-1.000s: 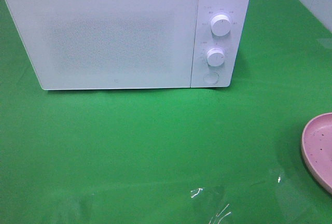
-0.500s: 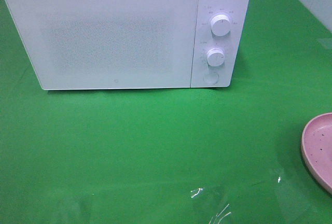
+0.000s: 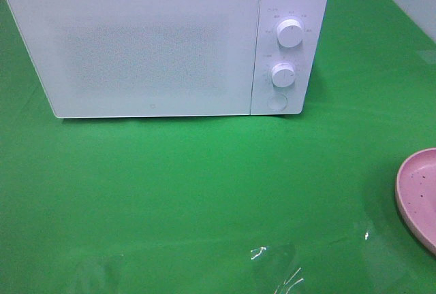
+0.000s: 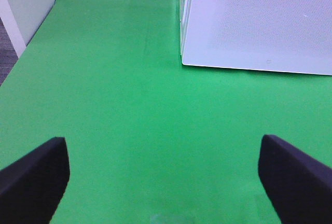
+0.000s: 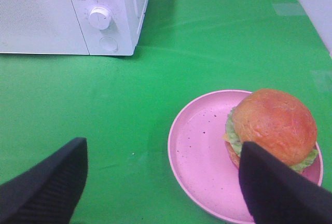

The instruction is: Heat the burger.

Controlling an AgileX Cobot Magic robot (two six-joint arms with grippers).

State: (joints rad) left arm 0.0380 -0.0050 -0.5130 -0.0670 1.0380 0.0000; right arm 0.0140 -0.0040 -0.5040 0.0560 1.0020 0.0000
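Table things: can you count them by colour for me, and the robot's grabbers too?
White: 1, the microwave
Pink: 1, the plate
Golden-brown: 1, the burger, sitting on the plate
Black: 2, the left gripper and the right gripper, both open and empty
Total: 5, all over the green table

one white microwave point(image 3: 150, 45) with two knobs point(image 3: 290, 33), one pink plate point(image 5: 199, 154), one burger point(image 5: 272, 125), and two grippers point(image 4: 166, 175).
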